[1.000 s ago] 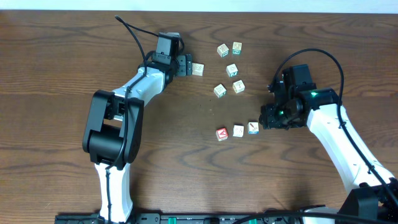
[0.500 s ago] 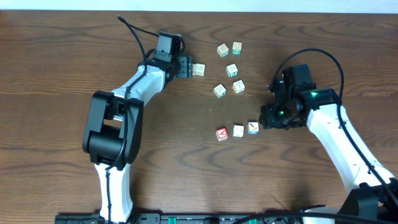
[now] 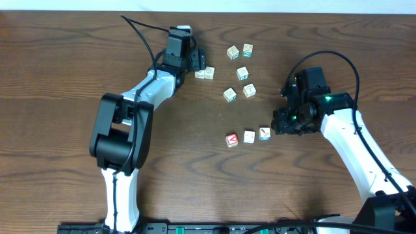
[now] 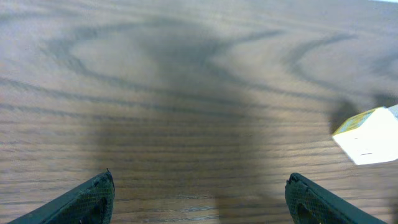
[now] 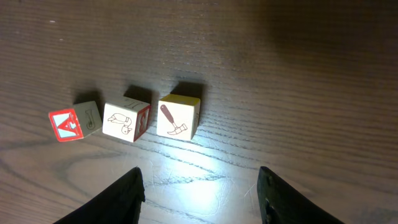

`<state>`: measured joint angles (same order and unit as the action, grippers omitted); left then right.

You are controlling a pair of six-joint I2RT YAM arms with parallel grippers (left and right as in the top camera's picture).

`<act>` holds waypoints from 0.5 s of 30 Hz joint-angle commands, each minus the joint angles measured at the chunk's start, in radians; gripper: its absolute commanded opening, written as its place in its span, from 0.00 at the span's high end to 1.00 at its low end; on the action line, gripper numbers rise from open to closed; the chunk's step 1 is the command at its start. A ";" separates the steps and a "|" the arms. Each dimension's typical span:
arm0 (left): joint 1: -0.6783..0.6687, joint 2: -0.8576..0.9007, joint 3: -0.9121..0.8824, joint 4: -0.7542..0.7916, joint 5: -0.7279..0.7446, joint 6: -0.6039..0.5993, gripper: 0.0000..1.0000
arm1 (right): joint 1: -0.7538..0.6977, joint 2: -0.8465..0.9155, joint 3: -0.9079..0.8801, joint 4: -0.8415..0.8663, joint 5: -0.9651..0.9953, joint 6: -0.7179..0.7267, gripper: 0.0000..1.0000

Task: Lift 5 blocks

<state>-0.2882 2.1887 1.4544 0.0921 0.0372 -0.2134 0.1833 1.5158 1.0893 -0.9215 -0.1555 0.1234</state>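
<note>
A block [image 5: 65,126]: red | hammer block [image 5: 178,119]: yellow edge | table [image 3: 58,71]: brown woodgrain

Ten small wooden blocks [image 3: 242,73] lie on the one table [image 3: 52,65]: two blocks side by side near the left gripper [image 4: 202,198], five in a loose cluster at the top middle, and three in a row lower down, one of them the red A block [image 3: 232,140]. There are two arms, the left arm [image 3: 149,88] and the right arm [image 3: 344,136], each with one two-finger gripper, the other being the right gripper [image 5: 199,199]. The right wrist view holds three blocks and the left wrist view holds one.
</note>
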 commanded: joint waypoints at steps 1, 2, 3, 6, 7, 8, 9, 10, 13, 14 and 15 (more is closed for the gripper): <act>-0.002 0.075 0.025 -0.009 -0.018 -0.013 0.12 | -0.005 -0.010 0.016 -0.002 0.013 0.011 0.44; -0.003 0.077 0.025 -0.012 -0.018 -0.013 0.17 | -0.005 -0.010 0.016 -0.002 0.013 0.011 0.44; -0.004 0.077 0.025 -0.016 -0.019 -0.012 0.23 | -0.005 -0.010 0.016 -0.002 0.013 0.011 0.44; -0.005 0.077 0.026 -0.021 -0.019 -0.012 0.44 | -0.005 -0.010 0.016 0.003 0.013 0.011 0.44; -0.005 0.077 0.026 -0.029 -0.019 -0.013 0.54 | -0.005 -0.010 0.016 0.005 0.013 0.011 0.45; -0.005 0.077 0.026 -0.043 -0.019 -0.013 0.63 | -0.005 -0.010 0.016 0.005 0.013 0.011 0.45; -0.005 0.077 0.026 -0.062 -0.019 -0.013 0.67 | -0.005 -0.010 0.016 0.004 0.013 0.011 0.45; -0.005 0.076 0.026 -0.084 -0.019 -0.013 0.71 | -0.005 -0.010 0.016 0.004 0.013 0.011 0.45; -0.005 0.074 0.026 -0.148 -0.019 -0.012 0.76 | -0.005 -0.010 0.016 0.005 0.013 0.011 0.45; -0.005 0.072 0.026 -0.166 -0.018 -0.013 0.77 | -0.005 -0.010 0.016 0.005 0.013 0.011 0.46; -0.005 0.069 0.026 -0.185 -0.017 -0.013 0.77 | -0.005 -0.010 0.016 0.005 0.013 0.011 0.45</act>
<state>-0.2901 2.2475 1.4883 -0.0414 0.0185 -0.2287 0.1833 1.5158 1.0893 -0.9184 -0.1516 0.1249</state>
